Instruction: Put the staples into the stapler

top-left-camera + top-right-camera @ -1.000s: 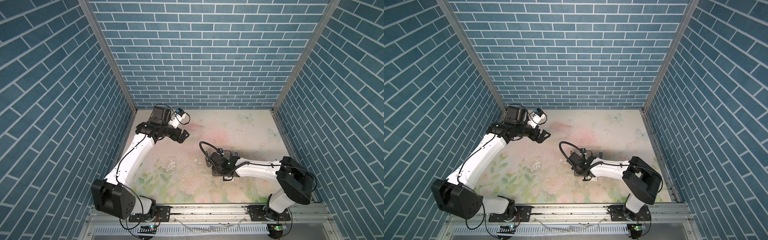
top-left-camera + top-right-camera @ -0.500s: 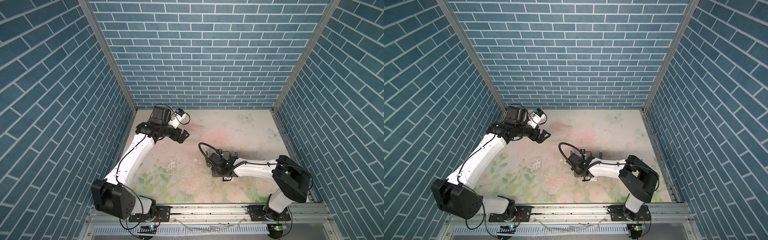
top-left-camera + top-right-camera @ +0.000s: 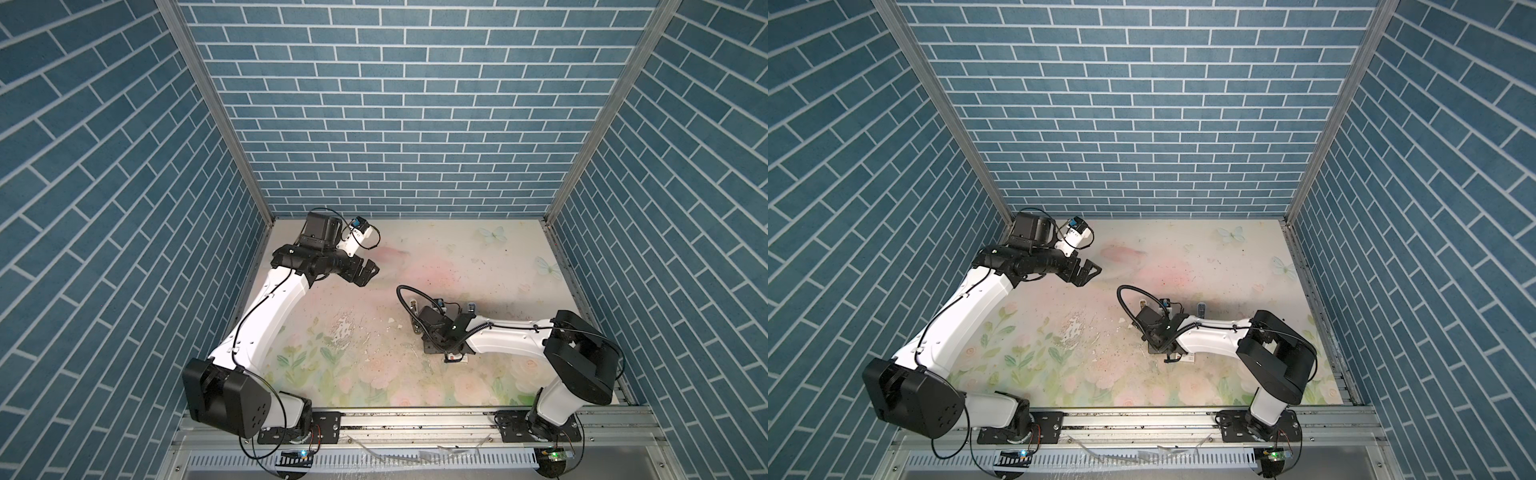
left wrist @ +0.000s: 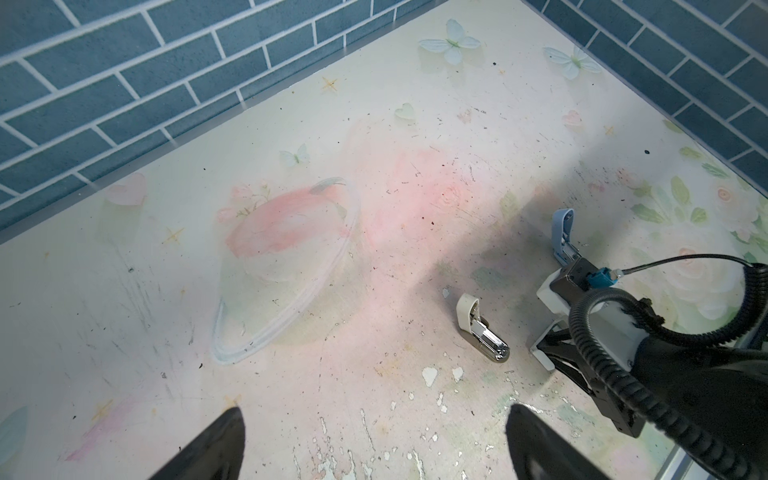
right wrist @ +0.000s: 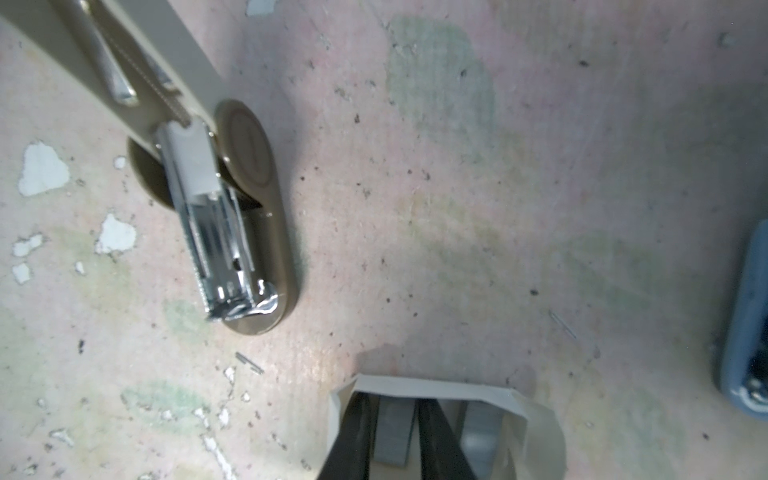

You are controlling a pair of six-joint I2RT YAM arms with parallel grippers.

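The right gripper [image 5: 392,405] is down inside a small cream cardboard tray [image 5: 536,419], its two black fingers [image 5: 353,440] set narrowly apart on either side of one grey strip of staples [image 5: 395,436]. A second strip [image 5: 478,432] lies beside it in the same tray, outside the fingers. The tray sits on the floral table [image 3: 374,374], near the front of a beige stapler [image 5: 266,232] that lies flat with its top swung up and its chrome magazine bared towards the camera (the far end of the lid runs out of the right wrist view). A blue stapler [image 4: 563,232] stands well apart on the other side of the tray, also with its top raised. In both top views the right arm hides most of the tray. The left gripper [image 4: 376,436] hovers above the back left part of the table, well away from both staplers, its jaws spread wide with nothing between them. A few loose bits of wire lie on the table near the tray, too small to tell more.
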